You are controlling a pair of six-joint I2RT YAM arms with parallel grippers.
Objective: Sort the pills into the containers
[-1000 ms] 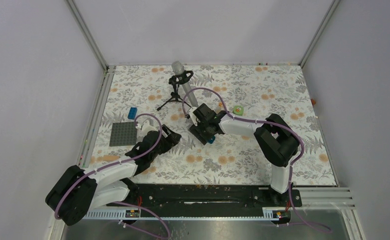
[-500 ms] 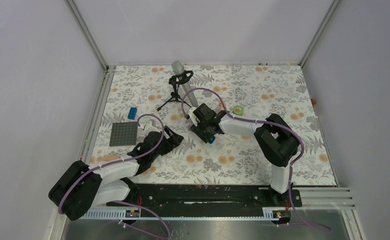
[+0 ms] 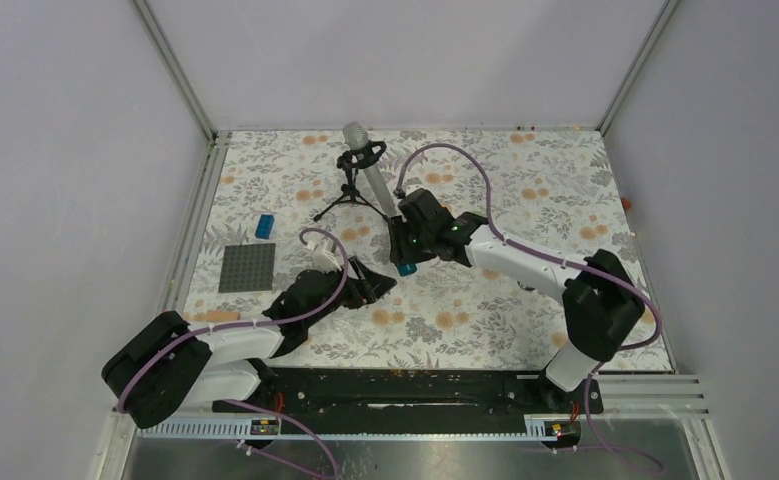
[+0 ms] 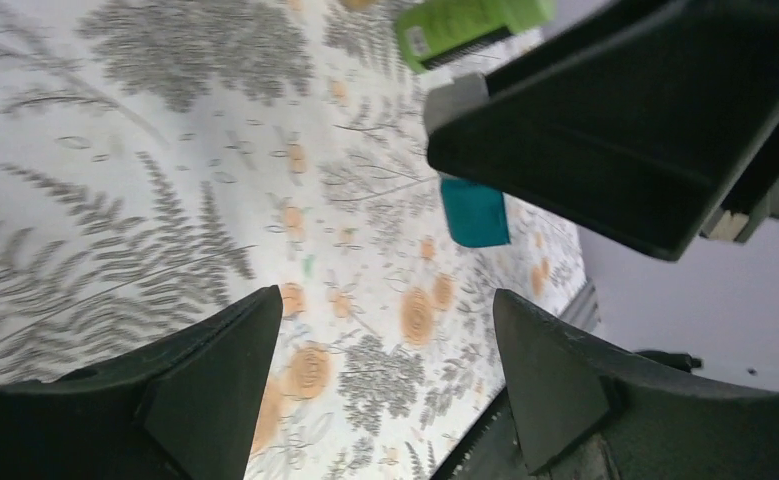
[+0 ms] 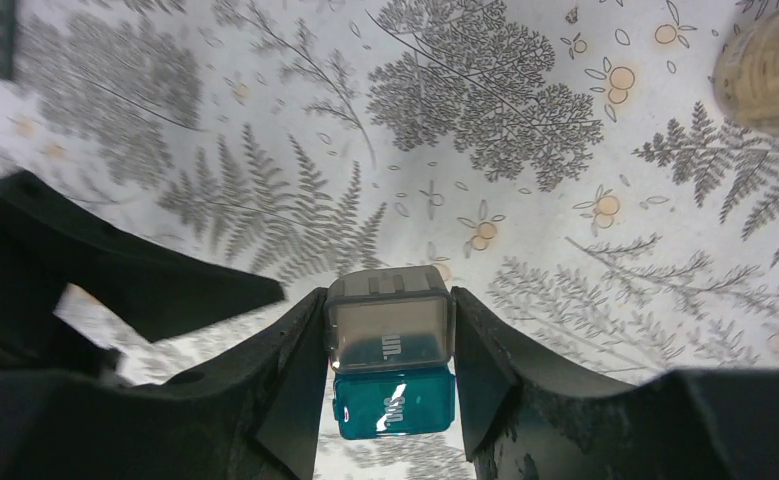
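Note:
A small pill container with a smoky clear compartment [image 5: 389, 330] above a teal one [image 5: 395, 400] is clamped between the fingers of my right gripper [image 5: 388, 305]. From above, that gripper [image 3: 405, 252] hangs over the middle of the table, the teal end [image 3: 406, 268] poking out below it. My left gripper [image 3: 373, 285] sits just left of it, open and holding nothing. Its wrist view looks between its own fingertips [image 4: 385, 300] up at the teal container [image 4: 475, 212] and the right gripper's black fingers [image 4: 615, 120]. I can make out no loose pills.
A microphone on a small tripod [image 3: 358, 150] stands at the back centre. At the left lie a grey baseplate [image 3: 246, 267] and a blue brick [image 3: 264, 226]. A green labelled object [image 4: 470, 20] lies beyond the container. A round beige object [image 5: 770, 65] sits ahead of the right gripper.
My right gripper closed on the pill container and lifted it off the table. The left arm reached rightward toward it, jaws unchanged.

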